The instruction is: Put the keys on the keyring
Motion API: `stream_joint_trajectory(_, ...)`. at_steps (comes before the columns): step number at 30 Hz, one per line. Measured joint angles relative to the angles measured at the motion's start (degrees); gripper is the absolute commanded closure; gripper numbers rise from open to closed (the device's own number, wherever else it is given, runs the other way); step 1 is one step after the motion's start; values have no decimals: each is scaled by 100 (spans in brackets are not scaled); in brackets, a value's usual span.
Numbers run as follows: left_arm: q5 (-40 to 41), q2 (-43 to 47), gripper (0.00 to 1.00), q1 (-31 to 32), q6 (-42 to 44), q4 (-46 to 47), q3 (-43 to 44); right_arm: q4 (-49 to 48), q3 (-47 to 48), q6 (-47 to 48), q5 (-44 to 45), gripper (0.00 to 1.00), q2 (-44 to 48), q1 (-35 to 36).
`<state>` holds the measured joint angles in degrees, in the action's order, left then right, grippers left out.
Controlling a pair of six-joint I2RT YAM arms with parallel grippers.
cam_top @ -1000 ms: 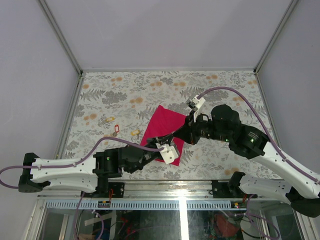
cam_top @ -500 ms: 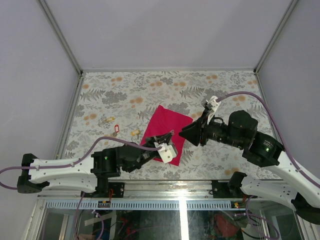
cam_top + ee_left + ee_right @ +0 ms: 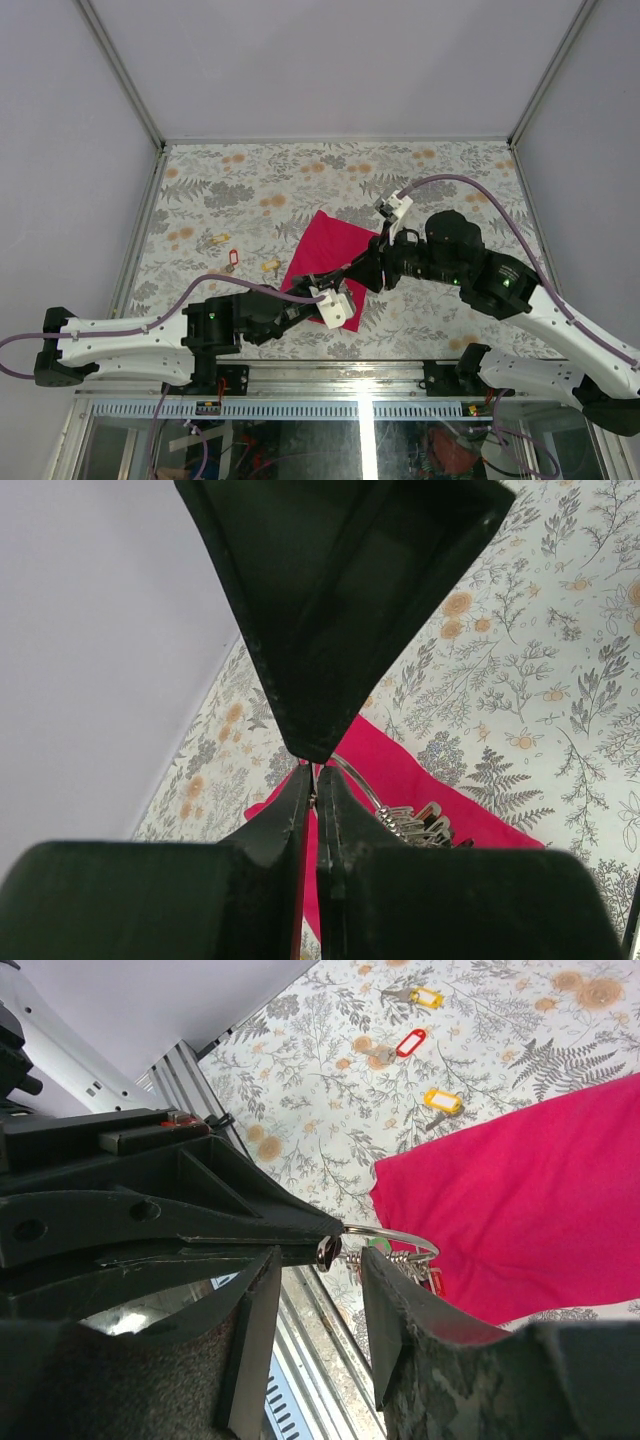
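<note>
My left gripper (image 3: 343, 273) is shut on the thin silver wire of the keyring (image 3: 362, 786) and holds it above the magenta cloth (image 3: 325, 245). A bunch of keys (image 3: 418, 824) hangs on the ring. My right gripper (image 3: 318, 1295) is open. Its two fingers stand on either side of the ring's free end, which has a small metal knob (image 3: 329, 1251), right at my left gripper's fingertips (image 3: 290, 1222). Three loose keys lie on the table to the left: two with yellow tags (image 3: 425, 997) (image 3: 443, 1101) and one with a red tag (image 3: 405, 1042).
The table has a floral cover (image 3: 300, 180) and grey walls on three sides. The loose keys (image 3: 232, 259) lie left of the cloth. A metal rail (image 3: 360, 375) runs along the near edge.
Half a second ago my right gripper had drawn back to the right, away from the ring. Now it is back at the ring's end. My left gripper has kept still.
</note>
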<state>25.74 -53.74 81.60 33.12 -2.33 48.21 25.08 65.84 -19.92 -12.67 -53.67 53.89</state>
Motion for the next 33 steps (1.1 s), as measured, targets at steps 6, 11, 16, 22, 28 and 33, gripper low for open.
stream_joint_trajectory(6,-4,0,100,0,0,-13,0,90,55,13,-35,64,-92,0)
stream_joint_trajectory(11,-4,0,100,0,0,-37,28,125,76,50,-37,66,-146,0)
stream_joint_trajectory(16,-4,0,100,0,0,-61,61,125,79,68,-39,74,-264,0)
stream_joint_trajectory(22,-4,0,100,-9,0,-105,61,120,83,111,-52,99,-282,9)
stream_joint_trajectory(28,-9,7,88,-11,-9,-109,61,118,83,179,-46,100,-273,7)
stream_joint_trajectory(33,11,127,72,-11,-142,4,44,72,63,188,-50,100,-170,7)
